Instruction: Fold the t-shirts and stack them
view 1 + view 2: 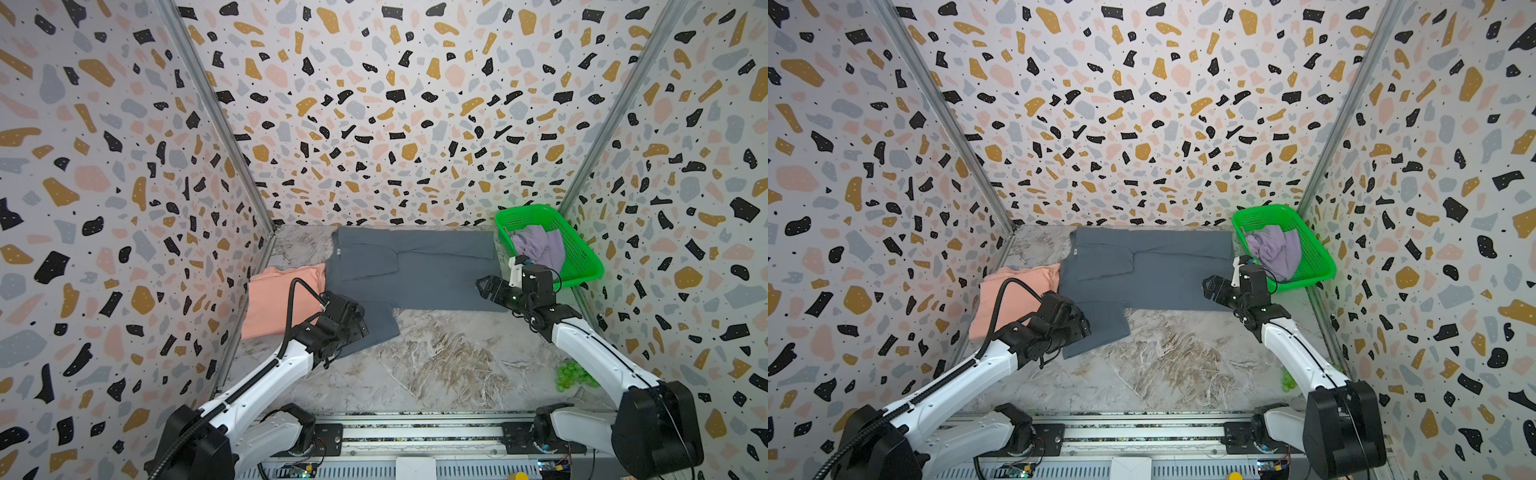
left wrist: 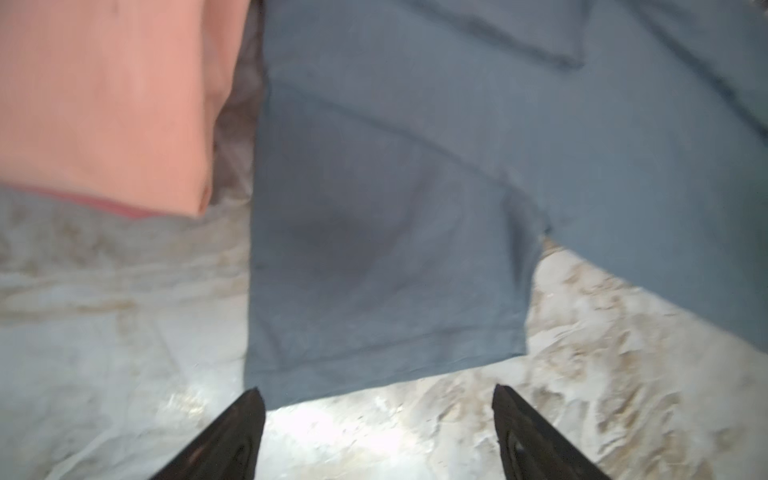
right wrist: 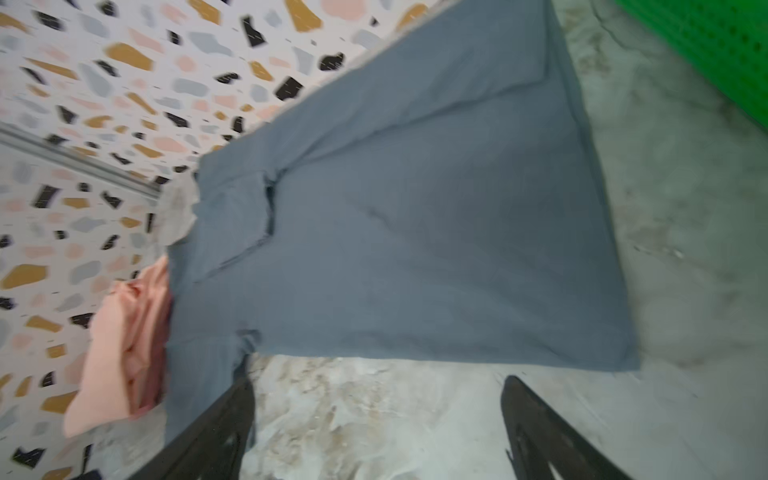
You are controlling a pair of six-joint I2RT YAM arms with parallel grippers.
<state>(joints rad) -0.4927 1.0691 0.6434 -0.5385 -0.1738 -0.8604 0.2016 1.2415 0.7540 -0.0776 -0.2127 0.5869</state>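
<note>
One lilac t-shirt (image 1: 540,247) sits crumpled in the green basket (image 1: 579,253) (both jaws wide, empty)

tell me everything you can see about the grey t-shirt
The grey t-shirt is plain, soft slate-grey cloth, spread flat at the back of the marble table. Its neck end, with a small white label, meets the salmon-pink shirt. One sleeve is folded over the body; the other sleeve sticks out toward the front. The left gripper and right gripper hover by its near edge, jaws open, holding nothing.
</note>
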